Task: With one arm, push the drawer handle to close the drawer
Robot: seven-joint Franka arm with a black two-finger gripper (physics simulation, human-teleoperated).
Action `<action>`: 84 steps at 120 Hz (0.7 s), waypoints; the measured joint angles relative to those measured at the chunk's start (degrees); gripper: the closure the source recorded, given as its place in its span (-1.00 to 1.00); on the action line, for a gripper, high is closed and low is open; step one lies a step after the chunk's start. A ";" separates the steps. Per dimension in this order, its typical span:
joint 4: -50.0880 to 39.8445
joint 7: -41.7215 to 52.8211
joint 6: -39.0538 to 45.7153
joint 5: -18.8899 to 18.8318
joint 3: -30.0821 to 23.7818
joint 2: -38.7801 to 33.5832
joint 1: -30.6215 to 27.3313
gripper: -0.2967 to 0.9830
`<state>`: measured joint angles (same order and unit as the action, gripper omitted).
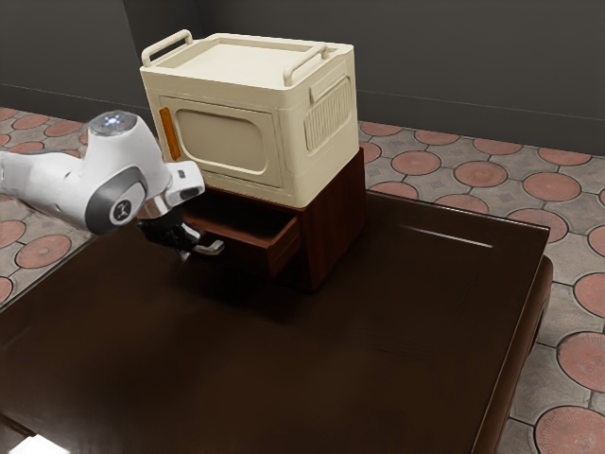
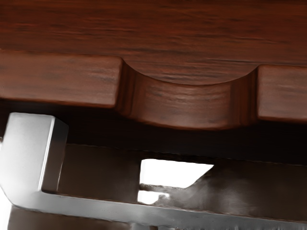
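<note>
In the exterior view the black gripper (image 1: 185,243) is at the front of the open drawer (image 1: 261,253), beside its silver handle (image 1: 212,249). Part of the drawer front is hidden behind the hand, and I cannot make out whether the handle is touched. The drawer stands out of the dark red wooden cabinet (image 1: 333,222), its inside partly visible. From the wrist, the silver handle (image 2: 96,205) spans the lower part of the picture, near the hand, with the drawer's notched wooden front edge (image 2: 180,106) close by.
A cream storage box (image 1: 317,132) with two top rails rests on the cabinet. Both stand on a dark glossy table (image 1: 378,331), whose far edge lies just behind the cabinet. Patterned floor tiles surround the table.
</note>
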<state>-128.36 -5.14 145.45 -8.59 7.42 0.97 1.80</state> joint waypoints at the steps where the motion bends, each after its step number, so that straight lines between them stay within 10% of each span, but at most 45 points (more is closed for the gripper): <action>1: 0.48 0.01 0.01 0.00 -0.02 0.38 -0.02 0.68; 64: 15.55 1.21 2.98 0.12 -2.13 13.39 -0.52 0.69; 84: 12.89 1.00 -17.14 5.62 -1.63 -14.35 2.31 0.21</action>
<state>-115.47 -4.13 128.31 -2.96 5.80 -13.38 4.10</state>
